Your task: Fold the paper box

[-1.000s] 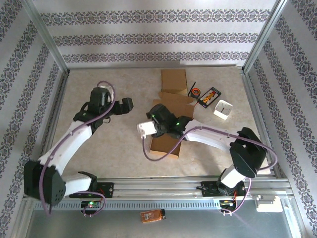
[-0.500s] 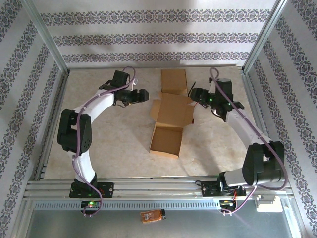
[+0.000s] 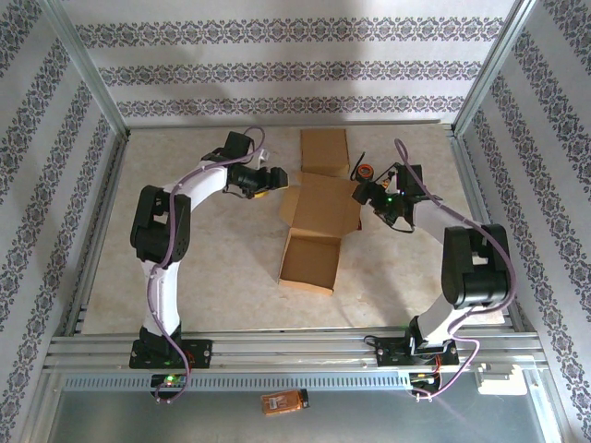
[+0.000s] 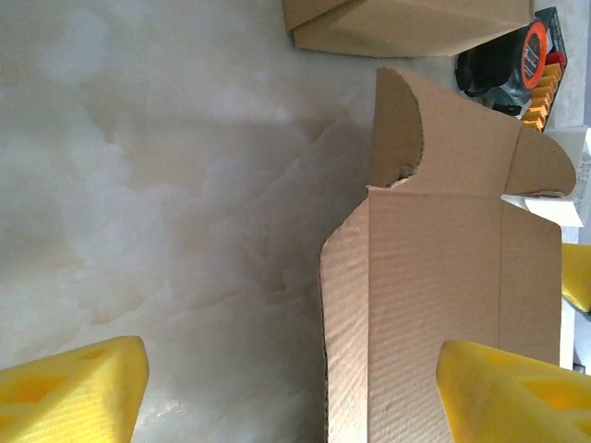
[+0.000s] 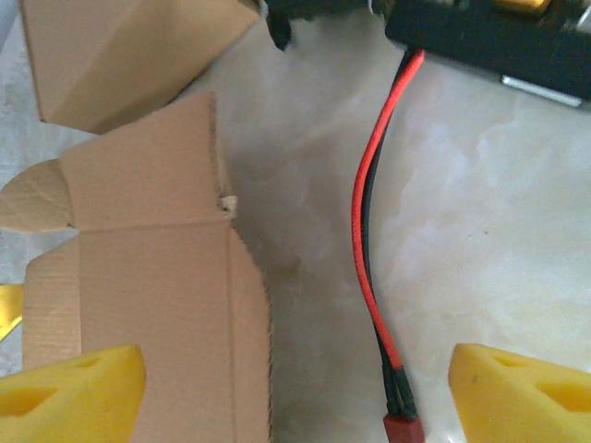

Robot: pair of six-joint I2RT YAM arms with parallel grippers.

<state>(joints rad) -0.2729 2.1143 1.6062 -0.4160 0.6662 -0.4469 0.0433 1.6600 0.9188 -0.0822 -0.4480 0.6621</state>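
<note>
Paper box: open, in the middle of the table.
Left gripper: wide open, holding nothing, by the box's left side.
Right gripper: wide open, holding nothing, by the box's right side.

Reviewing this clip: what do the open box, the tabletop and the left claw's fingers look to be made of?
Open box: brown corrugated cardboard, matte; fine ribbing runs across the panel. Tabletop: smooth cream surface with cloudy marble-like veining, probably a laminate or print rather than stone. Left claw's fingers: bright yellow, matte, with moulded recesses; likely plastic, possibly printed.
</note>
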